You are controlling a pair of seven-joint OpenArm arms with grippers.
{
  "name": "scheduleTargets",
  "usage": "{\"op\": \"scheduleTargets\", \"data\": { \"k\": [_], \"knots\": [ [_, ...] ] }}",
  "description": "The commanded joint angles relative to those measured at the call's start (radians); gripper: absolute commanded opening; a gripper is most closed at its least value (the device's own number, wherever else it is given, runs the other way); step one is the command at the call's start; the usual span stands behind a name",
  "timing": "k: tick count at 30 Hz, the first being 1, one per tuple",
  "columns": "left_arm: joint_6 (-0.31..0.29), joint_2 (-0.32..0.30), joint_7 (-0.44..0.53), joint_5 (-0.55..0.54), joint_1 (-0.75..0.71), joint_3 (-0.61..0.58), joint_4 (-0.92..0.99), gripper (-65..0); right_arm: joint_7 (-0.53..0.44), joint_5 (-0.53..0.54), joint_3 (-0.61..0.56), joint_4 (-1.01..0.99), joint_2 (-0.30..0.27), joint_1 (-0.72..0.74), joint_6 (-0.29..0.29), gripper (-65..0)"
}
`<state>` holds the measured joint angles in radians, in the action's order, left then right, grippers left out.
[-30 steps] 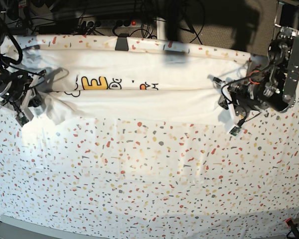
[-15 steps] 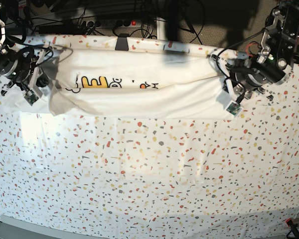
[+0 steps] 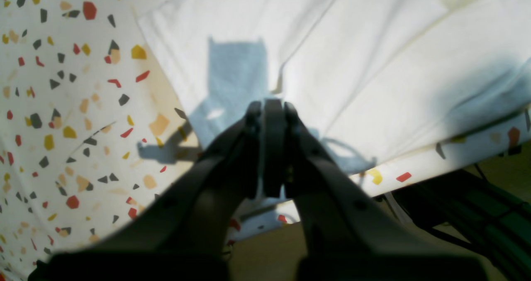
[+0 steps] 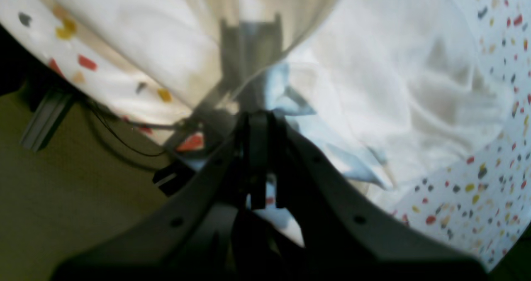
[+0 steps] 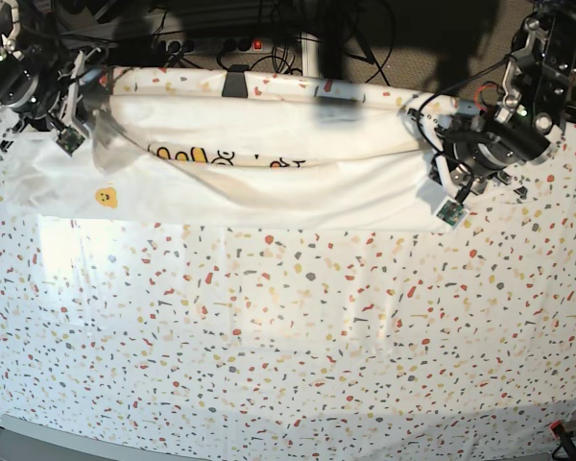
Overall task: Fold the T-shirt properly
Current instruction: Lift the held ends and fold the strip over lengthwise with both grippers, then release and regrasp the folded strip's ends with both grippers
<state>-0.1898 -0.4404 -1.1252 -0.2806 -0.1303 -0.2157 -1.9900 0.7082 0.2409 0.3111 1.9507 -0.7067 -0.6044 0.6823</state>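
A: Item, tablecloth (image 5: 288, 346): T-shirt (image 5: 298, 187) lies along its far edge.
B: Grippers?
A: Left gripper (image 3: 269, 106) and right gripper (image 4: 258, 119) pinch the shirt's opposite ends; a lengthwise fold appears underway. Next, lay it flat.

T-shirt (image 5: 269, 182) stretched across the top of the frame, lying on the tablecloth (image 5: 288, 336). Right gripper (image 5: 82, 82) at the upper left, on the shirt's left end. Left gripper (image 5: 432, 163) at the upper right, on the shirt's right end. Cables behind the table's far edge.
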Motion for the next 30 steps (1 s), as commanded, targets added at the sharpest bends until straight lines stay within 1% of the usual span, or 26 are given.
{"op": "scheduleTargets", "data": {
  "k": [1,5,8,14,16,19,20,23,24,28,30],
  "knots": [
    [0.004,-0.009,0.019,0.004,0.012,0.008,-0.019,-65.0,-0.012,0.001,0.029,0.014,-0.019,-0.004,-0.005,-65.0],
    [0.004,-0.009,0.018,0.003,0.011,0.008,-0.019,-65.0,-0.013,0.003,0.109,0.014,-0.019,-0.011,-0.011,-65.0],
    [0.004,-0.009,0.014,0.003,0.011,0.007,-0.019,-65.0,-0.026,0.050,0.150,0.014,-0.019,-0.008,-0.012,-65.0],
    [0.004,-0.009,-0.004,0.004,0.011,0.007,-0.019,-65.0,-0.027,0.058,0.154,0.014,-0.019,-0.008,-0.012,-65.0],
    [0.004,-0.009,0.000,0.024,0.011,0.007,-0.019,-65.0,-0.027,0.057,0.154,0.014,-0.019,-0.008,-0.014,-65.0],
    [0.005,-0.009,0.024,0.091,0.011,0.007,-0.019,-65.0,-0.026,0.057,0.154,0.014,-0.019,-0.008,-0.071,-65.0],
    [0.008,-0.009,0.029,0.098,0.011,0.007,-0.019,-65.0,-0.026,0.057,0.154,0.014,-0.019,-0.008,-0.087,-65.0],
    [0.048,-0.009,0.030,0.097,0.011,0.007,-0.019,-65.0,-0.006,0.058,0.154,0.014,-0.019,-0.008,-0.137,-65.0],
    [0.048,-0.009,0.030,0.097,0.011,0.007,-0.019,-65.0,0.003,0.058,0.154,0.014,-0.018,-0.008,-0.150,-65.0],
    [0.048,-0.009,0.030,0.097,0.011,0.007,-0.019,-65.0,0.014,0.058,0.154,0.013,-0.016,-0.008,-0.156,-65.0],
    [0.048,-0.009,0.031,0.097,0.011,0.008,-0.019,-65.0,0.013,0.059,0.154,0.013,-0.016,-0.008,-0.171,-65.0]
  ]
}}
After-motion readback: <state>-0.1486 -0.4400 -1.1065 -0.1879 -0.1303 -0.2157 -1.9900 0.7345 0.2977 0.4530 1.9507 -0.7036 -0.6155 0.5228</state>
